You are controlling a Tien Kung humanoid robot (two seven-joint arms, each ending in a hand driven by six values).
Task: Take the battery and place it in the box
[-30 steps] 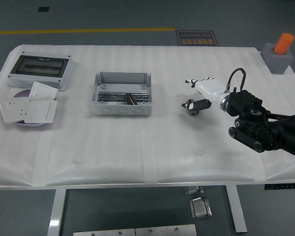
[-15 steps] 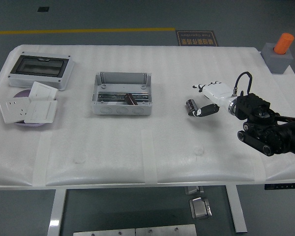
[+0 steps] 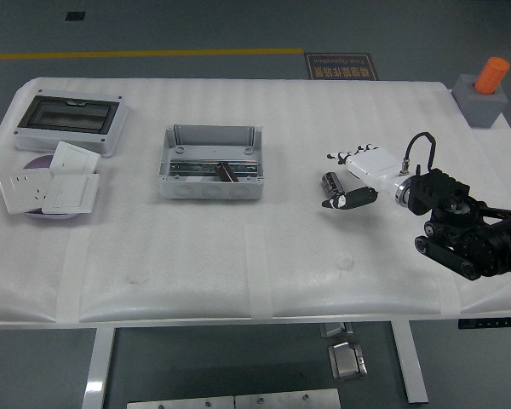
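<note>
The battery (image 3: pixel 330 180), a small dark cylinder, rests on the white table right of centre. My right hand (image 3: pixel 335 181), white-palmed with black fingertips, reaches in from the right and is open. Its fingers (image 3: pixel 339 157) are spread just above the battery and its thumb (image 3: pixel 344 201) lies just below it. I cannot tell whether any fingertip touches the battery. The grey open box (image 3: pixel 211 190) stands well to the left of the hand, with a metal rail and a dark cylinder (image 3: pixel 226 171) inside. My left arm is out of view.
A grey enclosure with a dark clear lid (image 3: pixel 68 123) stands at the far left. White socket plates (image 3: pixel 49 187) lie on a purple disc in front of it. A grey block with an orange cylinder (image 3: pixel 485 90) stands at the far right corner.
My right hand and forearm have drawn back slightly to the right and down, and the thumb has swung from beside the battery to below it. The battery has stayed in place.
</note>
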